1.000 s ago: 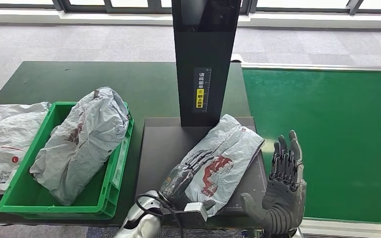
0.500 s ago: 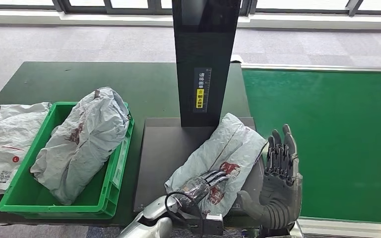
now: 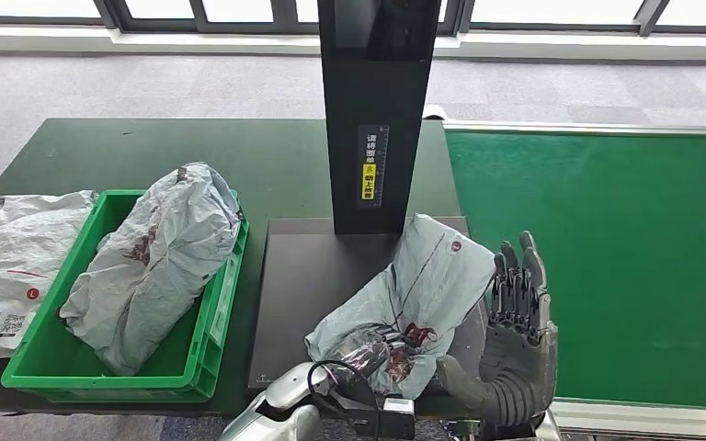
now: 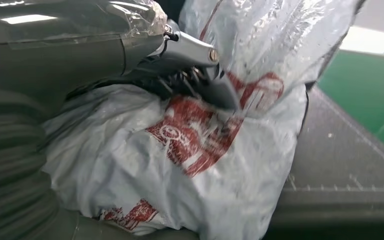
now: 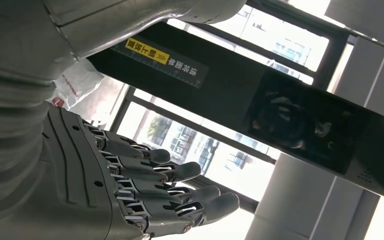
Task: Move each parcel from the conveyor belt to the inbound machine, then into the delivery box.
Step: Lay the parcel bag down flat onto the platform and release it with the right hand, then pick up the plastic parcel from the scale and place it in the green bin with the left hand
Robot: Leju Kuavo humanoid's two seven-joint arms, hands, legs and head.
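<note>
I've got the left hand clamped on the near end of the grey parcel, fingers dug into the crumpled plastic by the red print. In the left wrist view the fingers sit pressed into the bag, so that's a real hold, not just a rest. The parcel lies on the dark scan plate of the inbound machine, far end up against the foot of the black post, prob so the label sits under the reader above.

Right hand is free: flat, fingers straight and pointing up, just beside the parcel's right edge, holding nothing. Looks to me like it's parked as a fence so the bag doesn't slide toward the green belt.

Green box is to the left of the plate, w/ one grey parcel in it already; a white bag lies on the table beyond it.

My read: scan step is in hand, next is lift and carry left into the box. Slippery plastic, grip is at one end only, so it'll likely droop.
</note>
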